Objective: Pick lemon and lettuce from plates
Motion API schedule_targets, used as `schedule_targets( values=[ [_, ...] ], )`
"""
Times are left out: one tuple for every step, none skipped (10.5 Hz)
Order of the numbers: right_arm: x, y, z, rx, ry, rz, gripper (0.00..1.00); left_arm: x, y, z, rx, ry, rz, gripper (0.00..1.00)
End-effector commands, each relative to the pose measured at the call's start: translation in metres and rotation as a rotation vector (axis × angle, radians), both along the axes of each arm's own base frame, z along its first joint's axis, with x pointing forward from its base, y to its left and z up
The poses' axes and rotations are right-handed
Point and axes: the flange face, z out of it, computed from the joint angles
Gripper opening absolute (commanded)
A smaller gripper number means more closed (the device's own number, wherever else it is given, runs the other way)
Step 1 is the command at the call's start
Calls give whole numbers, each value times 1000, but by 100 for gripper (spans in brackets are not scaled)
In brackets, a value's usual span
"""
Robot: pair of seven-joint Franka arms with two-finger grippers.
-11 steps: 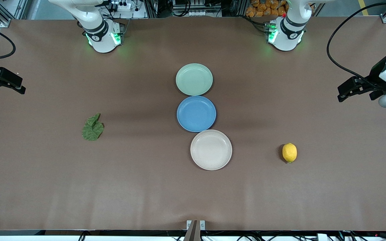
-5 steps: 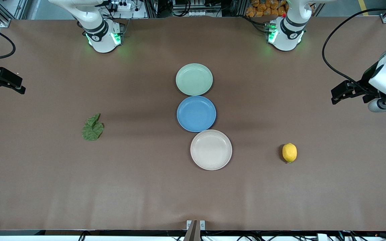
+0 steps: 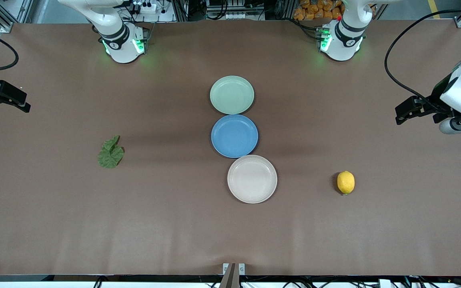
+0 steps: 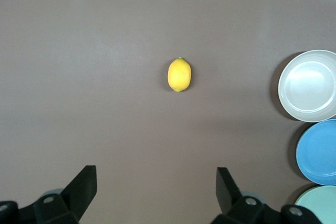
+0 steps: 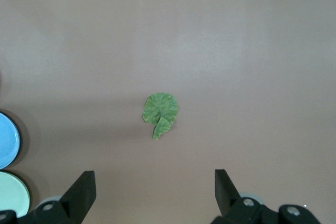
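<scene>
Shifted inward over the table's end, the left gripper (image 3: 401, 115) is held wide open and empty, as is the right gripper (image 3: 24, 105), while lemon (image 3: 345, 182) and lettuce (image 3: 111, 152) are left on the table, off the plates (image 3: 252, 179).

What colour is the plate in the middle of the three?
The middle plate is blue, between the mint green and cream ones. The front view shows it best.

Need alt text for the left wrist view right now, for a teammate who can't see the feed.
A small yellow lemon lies alone on the bare brown table, with the left gripper open above the table short of it and holding nothing. At one edge of the view sit three empty plates in a row: the beige plate, the blue plate and the mint plate.
</scene>
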Motion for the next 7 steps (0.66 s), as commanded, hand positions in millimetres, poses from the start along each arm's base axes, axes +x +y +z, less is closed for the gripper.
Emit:
schedule_targets(
  values=[
    [-3, -2, 5, 15, -2, -6, 100, -3, 6, 8, -1, -10, -24, 100],
    [-3, -2, 5, 15, -1, -6, 100, -3, 7, 7, 0, -8, -24, 100],
    [-3, -2, 5, 15, -2, -6, 100, -3, 8, 8, 1, -10, -24, 100],
    [-3, -2, 5, 15, -2, -5, 100, -4, 11, 9, -2, -13, -21, 100],
    [-3, -2, 5, 15, -2, -6, 100, -5, 10, 11, -2, -16, -24, 100],
    [-3, -2, 5, 15, -2, -5, 100, -5, 8, 11, -2, -16, -27, 100],
    [-3, -2, 5, 15, -2, -5, 100, -5, 8, 11, -1, -16, -27, 100]
  ],
)
